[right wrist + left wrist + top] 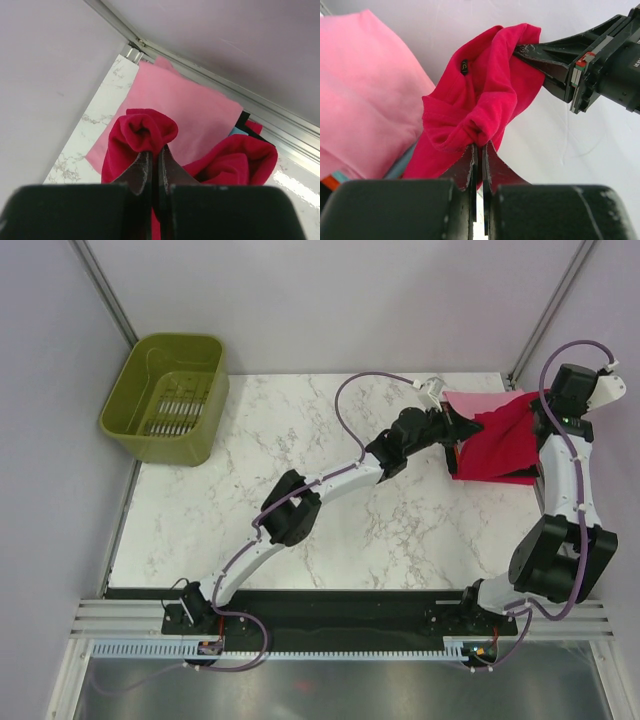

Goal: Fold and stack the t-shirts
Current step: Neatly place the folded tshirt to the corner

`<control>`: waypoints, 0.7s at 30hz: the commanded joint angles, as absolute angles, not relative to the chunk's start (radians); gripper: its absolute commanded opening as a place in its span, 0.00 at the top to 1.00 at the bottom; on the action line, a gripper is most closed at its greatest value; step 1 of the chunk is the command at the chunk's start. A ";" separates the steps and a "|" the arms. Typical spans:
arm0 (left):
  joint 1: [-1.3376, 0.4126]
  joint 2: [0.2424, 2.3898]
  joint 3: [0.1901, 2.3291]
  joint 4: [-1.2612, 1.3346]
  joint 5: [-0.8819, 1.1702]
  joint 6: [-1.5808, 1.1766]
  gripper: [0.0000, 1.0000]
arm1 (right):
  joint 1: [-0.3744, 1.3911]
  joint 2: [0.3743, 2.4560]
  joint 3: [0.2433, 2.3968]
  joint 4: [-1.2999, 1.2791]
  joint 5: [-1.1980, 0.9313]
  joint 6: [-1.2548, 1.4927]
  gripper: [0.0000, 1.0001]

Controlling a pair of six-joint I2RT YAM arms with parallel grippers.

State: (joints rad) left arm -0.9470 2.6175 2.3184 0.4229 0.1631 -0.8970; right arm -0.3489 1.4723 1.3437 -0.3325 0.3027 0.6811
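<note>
Crimson t-shirt [480,100] is bunched up and held by both grippers at the far right corner of the marble table [300,440], partly over the pink t-shirt [190,115]. Left gripper [480,146]: fingers nearly together, pinching one fold of crimson cloth. Right gripper [155,150]: fingers also narrow, clamped on another fold. Pink t-shirt lies flat on top of the stack; under it the teal t-shirt [402,162] & orange t-shirt [329,181] show only as edges. Olive basket [165,395] is well apart, at the far left.

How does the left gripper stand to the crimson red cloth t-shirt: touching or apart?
Touching. The left wrist view shows the left gripper pinching a fold of the crimson red t-shirt.
</note>
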 commanded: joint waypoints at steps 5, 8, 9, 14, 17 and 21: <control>-0.951 2.689 2.528 0.528 0.008 -0.853 0.98 | -0.351 1.551 1.473 -0.249 0.362 0.703 1.00; -0.951 2.707 2.537 0.560 -0.043 -0.842 0.98 | -0.354 1.591 1.488 -0.233 0.354 0.713 1.00; -0.951 2.717 2.548 0.564 -0.058 -0.844 0.98 | -0.357 1.604 1.496 -0.233 0.353 0.716 1.00; -0.951 2.769 2.611 0.612 -0.150 -0.859 0.98 | -0.364 1.647 1.511 -0.215 0.351 0.729 1.00; -0.951 2.784 2.612 0.620 -0.158 -0.867 0.98 | -0.365 1.660 1.517 -0.215 0.350 0.729 1.00; -0.960 2.770 2.585 0.649 -0.140 -0.857 0.98 | -0.365 1.626 1.496 -0.212 0.377 0.718 1.00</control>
State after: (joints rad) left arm -0.9489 2.7804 2.5664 0.5411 -0.0998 -0.8806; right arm -0.3561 1.6646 1.4631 -0.2691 0.3355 0.7143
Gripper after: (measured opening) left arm 0.044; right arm 0.032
